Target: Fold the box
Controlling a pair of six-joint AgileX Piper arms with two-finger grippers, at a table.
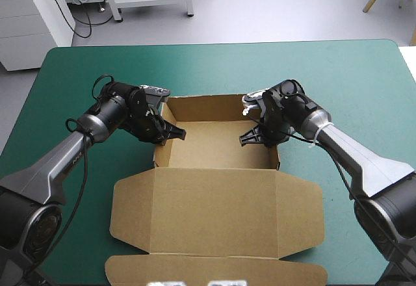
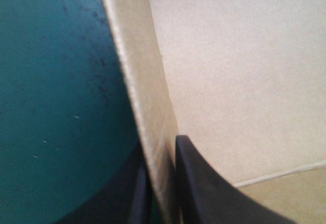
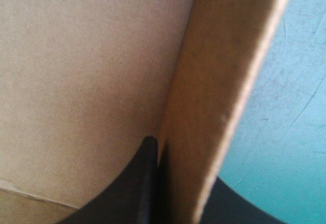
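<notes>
The brown box [image 1: 218,153] sits mid-table [image 1: 364,78] as an open tray, its lid [image 1: 218,211] flat toward the near edge. The left claw [image 1: 174,133] pinches the left side wall [image 2: 147,132] and the right claw [image 1: 251,138] pinches the right side wall [image 3: 219,107] (each nearly closed on board). The side walls are probably being set. The next move calls for even inward pressure.
</notes>
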